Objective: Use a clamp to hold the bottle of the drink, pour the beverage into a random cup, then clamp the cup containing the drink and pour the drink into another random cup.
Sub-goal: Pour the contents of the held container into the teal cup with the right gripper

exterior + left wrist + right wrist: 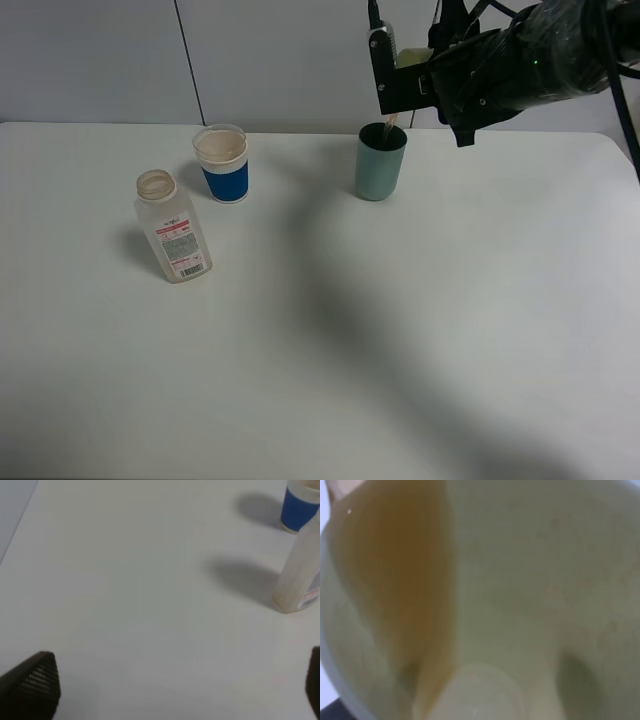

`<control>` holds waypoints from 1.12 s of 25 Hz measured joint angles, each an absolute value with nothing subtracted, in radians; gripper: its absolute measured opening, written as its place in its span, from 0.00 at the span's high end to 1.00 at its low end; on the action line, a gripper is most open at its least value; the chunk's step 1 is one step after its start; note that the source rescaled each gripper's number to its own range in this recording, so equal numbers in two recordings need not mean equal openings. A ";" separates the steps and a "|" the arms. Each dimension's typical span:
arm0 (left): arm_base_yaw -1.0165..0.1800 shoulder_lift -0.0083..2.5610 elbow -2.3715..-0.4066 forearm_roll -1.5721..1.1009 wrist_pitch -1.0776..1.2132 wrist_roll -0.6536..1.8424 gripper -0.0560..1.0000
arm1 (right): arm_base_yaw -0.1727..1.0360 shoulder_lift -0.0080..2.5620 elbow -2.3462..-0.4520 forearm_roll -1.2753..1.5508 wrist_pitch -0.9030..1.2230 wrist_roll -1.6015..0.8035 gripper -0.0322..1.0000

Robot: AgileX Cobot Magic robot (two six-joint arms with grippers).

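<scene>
Two arms share a wide white worktop (330,340), the largest thing in the high view. At the upper right of that frame the black right arm's gripper (415,75) clamps a pale yellowish cup (412,58), tipped over so a thin brown stream of drink (389,126) falls into the teal-green cup (380,163) standing upright just below it. The right wrist view is filled by the pale cup's inside, with brown liquid (405,575) lying along one wall toward the rim. At the left of the high frame stands a clear plastic bottle with a red-and-white label (173,228), uncapped, upright and looking nearly empty. Just up and right of it, close but apart, sits a blue-and-white paper cup (222,163). The left gripper (175,690) shows only in its own wrist view, its dark ribbed fingertips (35,682) spread wide apart over bare worktop, holding nothing.
</scene>
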State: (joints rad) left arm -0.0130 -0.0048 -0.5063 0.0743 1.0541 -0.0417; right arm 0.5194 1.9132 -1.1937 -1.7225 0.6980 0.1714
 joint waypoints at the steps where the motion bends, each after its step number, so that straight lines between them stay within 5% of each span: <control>1: -0.013 -0.005 -0.506 0.074 1.054 -0.041 0.00 | 0.519 1.913 -1.194 -1.722 0.698 0.164 0.97; 28: -0.013 -0.005 -0.506 0.074 1.054 -0.041 0.00 | 0.520 1.913 -1.194 -1.726 0.720 0.019 0.97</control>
State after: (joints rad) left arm -0.0130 -0.0048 -0.5063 0.0743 1.0541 -0.0413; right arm 0.5202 1.9132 -1.1937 -1.7255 0.7205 0.0191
